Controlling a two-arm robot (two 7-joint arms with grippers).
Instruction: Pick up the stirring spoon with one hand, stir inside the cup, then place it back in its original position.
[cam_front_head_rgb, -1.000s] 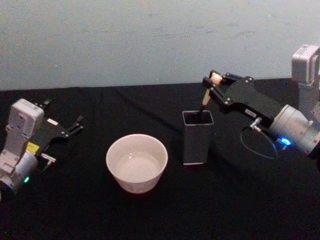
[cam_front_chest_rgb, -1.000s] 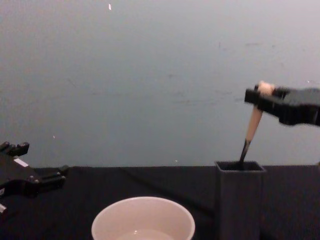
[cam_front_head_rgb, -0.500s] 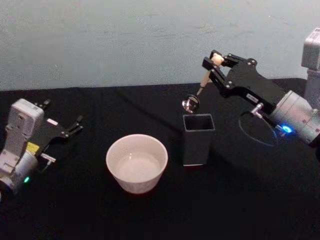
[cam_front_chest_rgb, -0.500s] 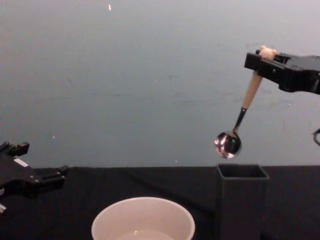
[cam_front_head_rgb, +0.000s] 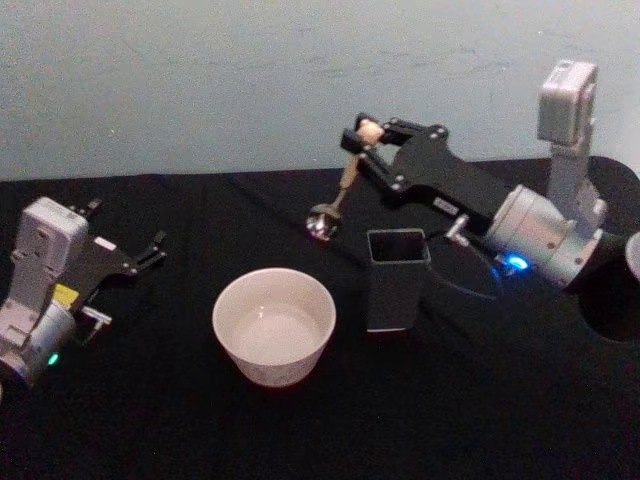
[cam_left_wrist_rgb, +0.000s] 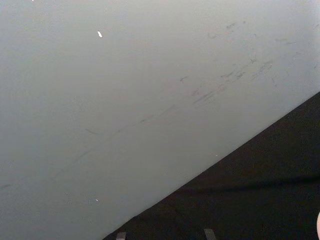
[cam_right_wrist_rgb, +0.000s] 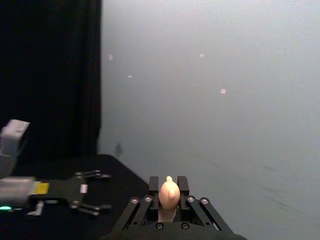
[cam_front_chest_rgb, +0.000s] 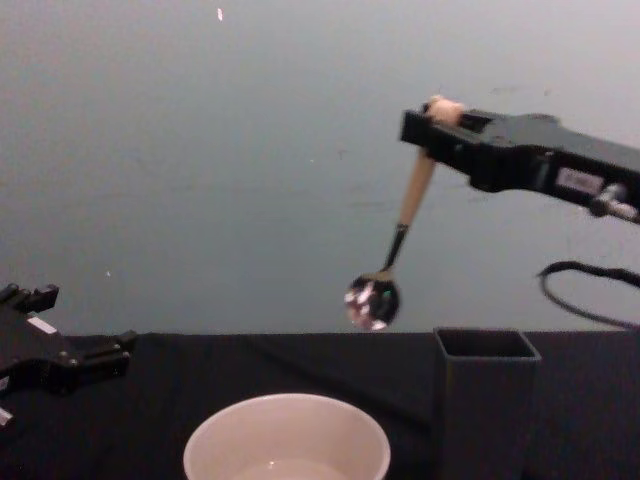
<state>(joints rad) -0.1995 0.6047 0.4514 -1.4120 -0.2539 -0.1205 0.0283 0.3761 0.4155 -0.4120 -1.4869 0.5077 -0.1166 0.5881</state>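
Right gripper (cam_front_head_rgb: 362, 137) clamped on bear-head top of stirring spoon (cam_front_head_rgb: 340, 187). Spoon hung tilted, bowl down, in air above the gap between cup (cam_front_head_rgb: 270, 355) and dark holder (cam_front_head_rgb: 395, 290), touching neither. Left gripper (cam_front_head_rgb: 150, 250) parked low at left of table (cam_front_head_rgb: 480, 420), fingers spread, held nothing.

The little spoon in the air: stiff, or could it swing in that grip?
Probably stiff: the stirring spoon shows no bend from handle to bowl. It might pivot, since the right gripper pinches only its top end. Likely light, being so slim. The left gripper sits parked, open.
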